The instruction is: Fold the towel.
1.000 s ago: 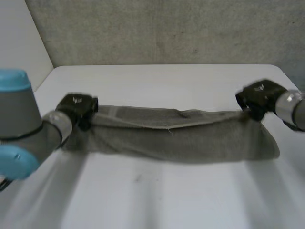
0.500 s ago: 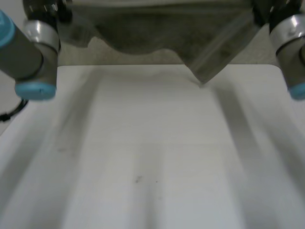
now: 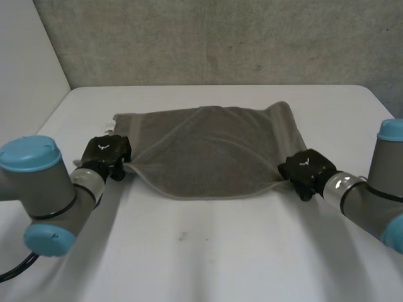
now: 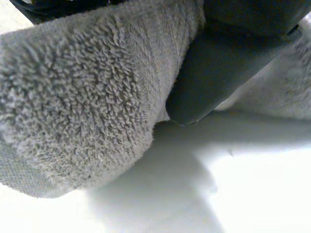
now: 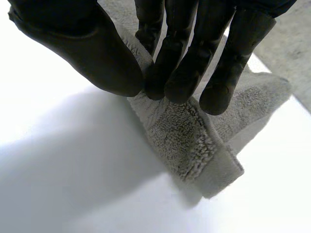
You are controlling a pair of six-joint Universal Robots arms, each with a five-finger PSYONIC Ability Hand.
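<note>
A grey towel point(image 3: 211, 151) lies spread on the white table point(image 3: 208, 251), its near edge curving between my two hands. My left hand point(image 3: 108, 152) holds the near left corner; in the left wrist view the thumb point(image 4: 218, 63) presses the towel's thick pile point(image 4: 82, 97) against the hand. My right hand point(image 3: 305, 168) pinches the near right corner: in the right wrist view its thumb point(image 5: 92, 53) and fingers point(image 5: 187, 58) close on the folded towel corner point(image 5: 194, 141), just above the table.
A grey wall point(image 3: 220, 38) rises behind the table's far edge. The towel's far edge lies a little short of that edge. Bare white tabletop point(image 3: 189, 264) stretches in front of the towel towards me.
The towel hung stretched between my hands, was swung up high half a second ago, and now lies spread flat. Both hands have come down and towards me with the near corners.
</note>
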